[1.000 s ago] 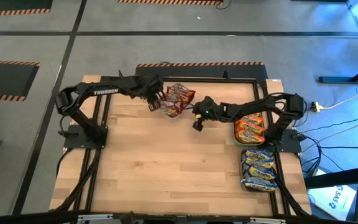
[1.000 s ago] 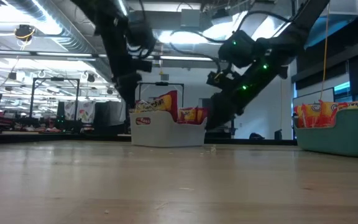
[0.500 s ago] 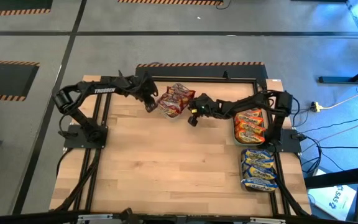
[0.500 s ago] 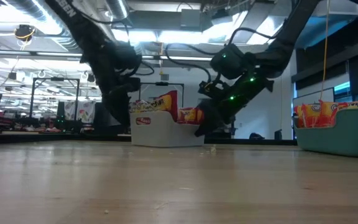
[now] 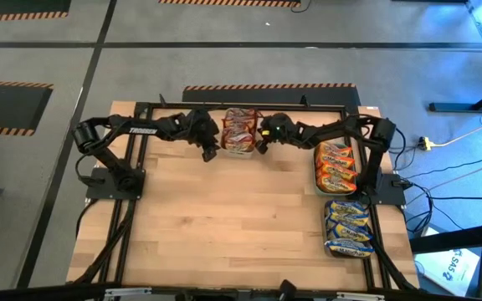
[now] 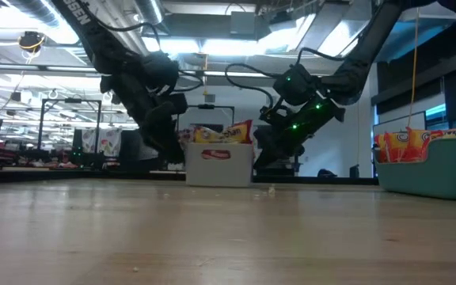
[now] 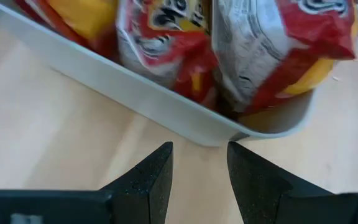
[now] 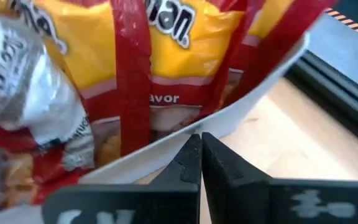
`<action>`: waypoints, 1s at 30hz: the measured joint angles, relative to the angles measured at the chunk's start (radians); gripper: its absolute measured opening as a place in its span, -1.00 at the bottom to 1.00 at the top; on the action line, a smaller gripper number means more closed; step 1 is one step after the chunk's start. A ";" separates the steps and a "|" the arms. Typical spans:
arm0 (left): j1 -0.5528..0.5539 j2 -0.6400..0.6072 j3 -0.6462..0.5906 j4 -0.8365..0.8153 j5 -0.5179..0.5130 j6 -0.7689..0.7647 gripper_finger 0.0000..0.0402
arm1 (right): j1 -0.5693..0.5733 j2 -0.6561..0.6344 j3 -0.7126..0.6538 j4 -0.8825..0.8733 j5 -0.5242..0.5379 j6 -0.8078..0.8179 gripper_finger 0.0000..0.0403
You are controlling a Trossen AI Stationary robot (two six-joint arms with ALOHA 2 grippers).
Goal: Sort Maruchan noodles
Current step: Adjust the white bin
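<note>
At the counter's far edge, a white tray of maroon-and-yellow noodles sits between both tools. The left tool, fingers parted and gripping nothing, is just beside the tray's left wall. The right tool, fingers closed and empty, presses against its right wall. Orange noodles and blue noodles fill trays along the right edge.

Wooden worktop w/ black frame round its edges. White tray at far edge, centre. Teal tray near right edge; another tray just below it, nearer the front. Grey floor w/ orange-black hazard tape strips beyond the far edge. Cables on floor at right.
</note>
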 joint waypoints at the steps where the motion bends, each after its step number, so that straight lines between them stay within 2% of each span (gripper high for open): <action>1: 0.000 0.000 0.000 0.006 -0.019 -0.001 -0.28 | -0.008 0.000 0.000 0.003 -0.003 0.000 -1.00; 4: 0.002 0.000 0.000 0.000 -0.061 -0.007 -0.28 | -0.024 0.000 0.000 -0.022 -0.009 -0.001 -1.00; 9: -0.010 -0.025 0.000 -0.025 -0.056 -0.007 -0.28 | -0.006 -0.040 0.000 -0.091 -0.038 -0.029 -1.00; 16: -0.091 -0.127 0.001 -0.087 -0.055 -0.032 -0.28 | 0.107 -0.147 0.000 -0.283 -0.035 -0.053 -1.00; 21: -0.182 -0.139 0.001 -0.090 -0.056 -0.053 -0.28 | 0.202 -0.174 -0.001 -0.382 -0.032 -0.048 -1.00; 25: -0.242 -0.105 0.001 -0.071 -0.059 -0.053 -0.28 | 0.265 -0.170 -0.026 -0.328 -0.060 -0.046 -1.00; 30: -0.283 -0.024 0.000 0.025 -0.064 -0.053 -0.28 | 0.291 -0.116 -0.066 -0.048 -0.060 -0.046 -1.00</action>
